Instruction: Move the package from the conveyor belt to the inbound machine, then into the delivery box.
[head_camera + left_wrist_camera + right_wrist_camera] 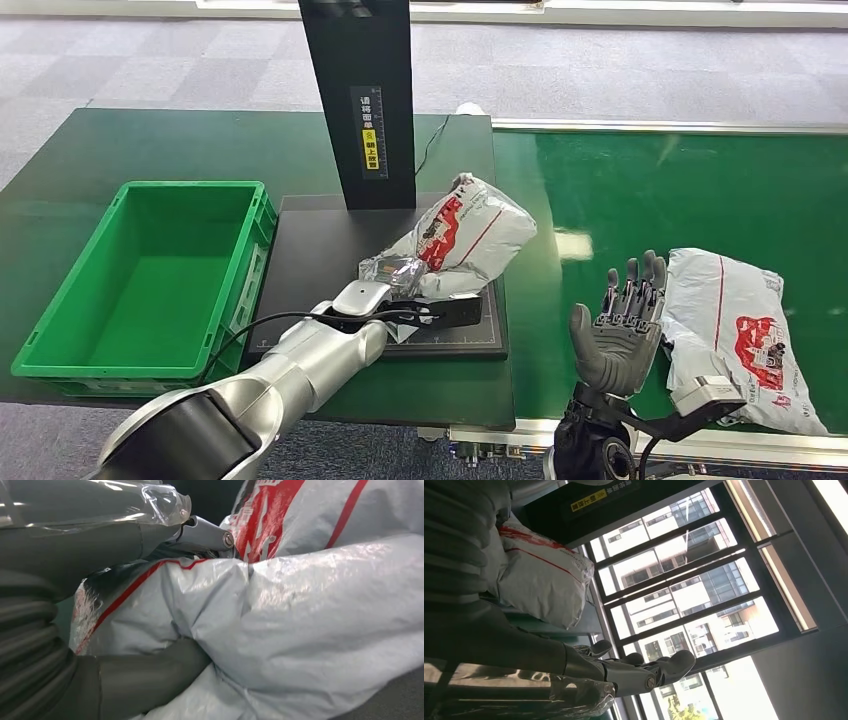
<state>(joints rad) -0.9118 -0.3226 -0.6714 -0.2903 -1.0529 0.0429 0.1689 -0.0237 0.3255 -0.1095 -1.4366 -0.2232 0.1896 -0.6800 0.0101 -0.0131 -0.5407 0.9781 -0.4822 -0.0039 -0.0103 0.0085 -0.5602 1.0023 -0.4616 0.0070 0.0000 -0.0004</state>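
Observation:
A white-grey plastic package (470, 235) with red print lies on the black platform of the inbound machine (320, 240), just in front of its black post (360, 100). My left hand (395, 285) grips the package's near end. In the left wrist view the thumb (140, 680) is under the package (310, 620) and the fingers (100, 540) are over it. My right hand (620, 325) is raised above the green conveyor belt (650, 190), fingers spread and holding nothing. The right wrist view shows that hand (624, 672) with the package (539, 575) beyond it.
A second white package (735, 330) with red print lies on the belt just right of my right hand. A green delivery box (190, 187) stands open left of the machine on the dark table. A cable runs behind the post.

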